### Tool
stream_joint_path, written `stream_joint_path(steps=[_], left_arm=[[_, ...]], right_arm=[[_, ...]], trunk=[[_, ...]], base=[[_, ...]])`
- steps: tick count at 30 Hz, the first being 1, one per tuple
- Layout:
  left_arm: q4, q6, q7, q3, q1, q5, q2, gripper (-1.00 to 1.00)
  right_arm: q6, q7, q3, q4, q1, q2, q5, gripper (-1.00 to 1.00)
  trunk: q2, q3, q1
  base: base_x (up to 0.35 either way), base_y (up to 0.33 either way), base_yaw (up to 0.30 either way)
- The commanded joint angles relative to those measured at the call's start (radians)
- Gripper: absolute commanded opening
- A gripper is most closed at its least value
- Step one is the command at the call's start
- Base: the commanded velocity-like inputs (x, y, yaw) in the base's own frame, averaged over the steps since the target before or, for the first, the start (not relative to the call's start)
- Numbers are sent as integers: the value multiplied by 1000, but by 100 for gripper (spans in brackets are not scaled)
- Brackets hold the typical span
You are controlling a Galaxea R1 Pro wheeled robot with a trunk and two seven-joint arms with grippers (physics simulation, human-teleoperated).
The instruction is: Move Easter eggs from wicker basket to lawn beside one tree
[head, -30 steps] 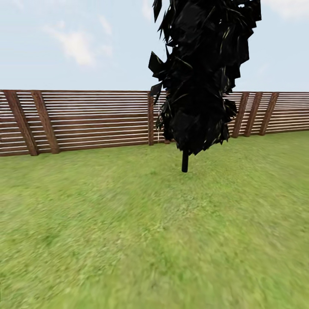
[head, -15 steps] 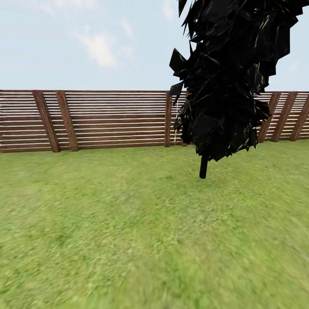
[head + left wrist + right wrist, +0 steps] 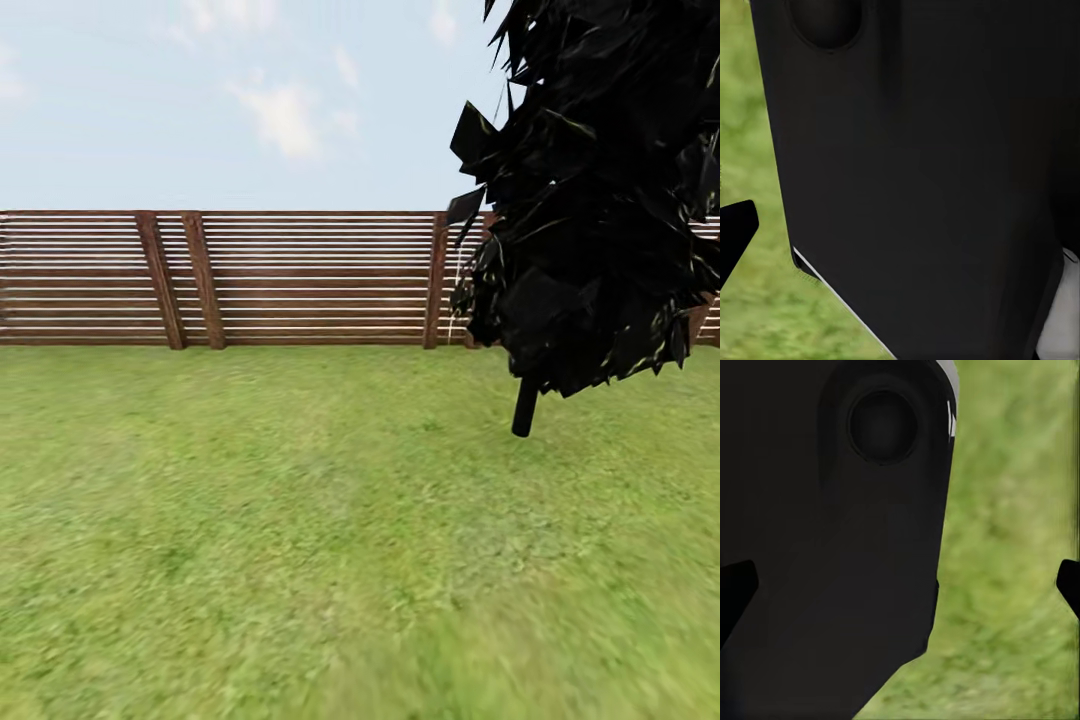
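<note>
The lawn (image 3: 250,520) is seen running to a slatted wooden fence (image 3: 300,280), a dark columnar conifer (image 3: 600,200) at the right. The eggs' whereabouts cannot be told; they are judged light, smooth and fragile, best cradled around the middle. Neither end effector's opening can be told.

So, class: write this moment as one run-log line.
phase: in transit | ahead: dark conifer, slat fence | ground: lawn | eggs, basket: not seen
</note>
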Motion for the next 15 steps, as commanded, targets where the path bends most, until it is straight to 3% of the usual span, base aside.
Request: stream_joint_path(steps=[1,12,15], left_arm=[[-2,-1,1,0,1,-1,0,100],[-3,0,3,0,1,0,0,100],[-3,0,2,0,0,0,0,100]], right_arm=[[0,0,0,2,-1,0,7,100],[-1,0,0,1,-1,0,9,100],[-1,1,0,2,-1,0,9,100]], trunk=[[0,-1,1],[0,-1,1],[0,-1,1]], base=[[336,0,252],[336,0,247],[336,0,56]])
